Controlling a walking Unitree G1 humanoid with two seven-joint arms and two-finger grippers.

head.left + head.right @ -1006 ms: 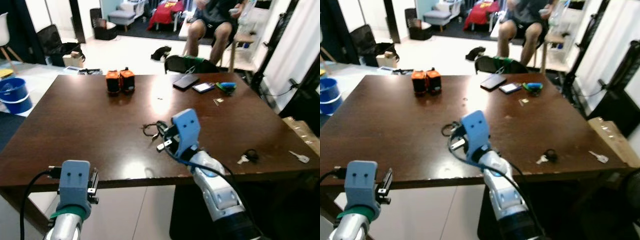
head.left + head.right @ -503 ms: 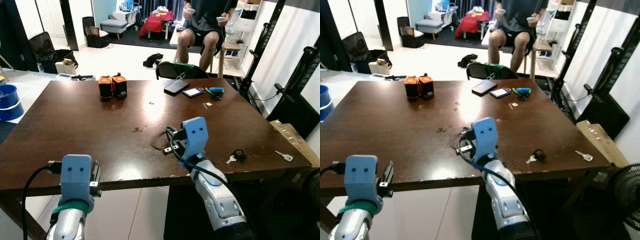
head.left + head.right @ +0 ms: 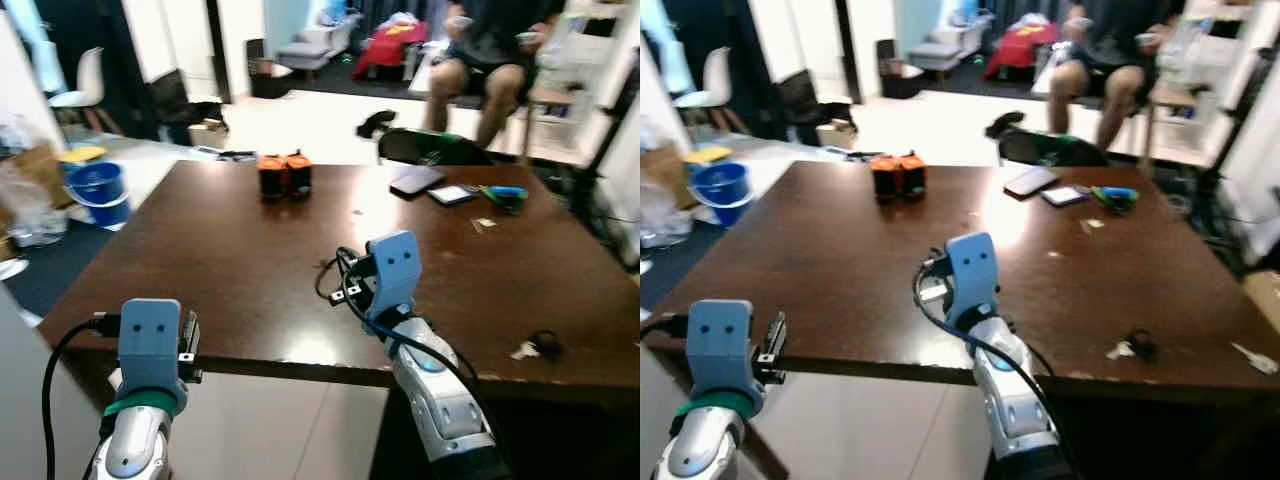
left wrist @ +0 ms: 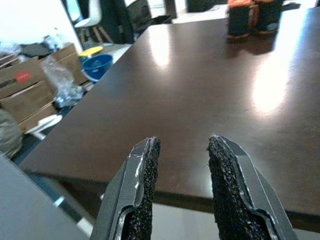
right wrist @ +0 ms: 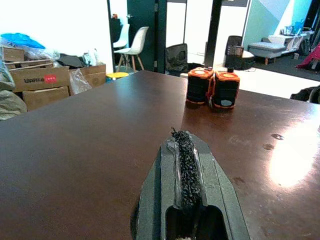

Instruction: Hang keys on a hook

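Dark brown wood of the worktop [image 3: 200,270] spreads out before us, and beyond its far edge a person [image 3: 490,60] sits on a chair. Our right hand [image 5: 182,145] hangs low over the middle of the worktop with its 2 fingers pressed together and nothing visible between them. Our left hand [image 4: 180,165] hovers at the near left edge, its fingers [image 4: 145,170] apart and holding nothing. We see a key bunch [image 3: 538,345] with a black fob lying near the right near edge of the worktop, well apart from both hands. 2 orange and black cylinders [image 3: 284,175] stand together at the far side, and 2 phones [image 3: 436,186] lie further right beside a blue and green item [image 3: 503,194]. A blue bucket [image 3: 97,190] sits on the floor to the left.
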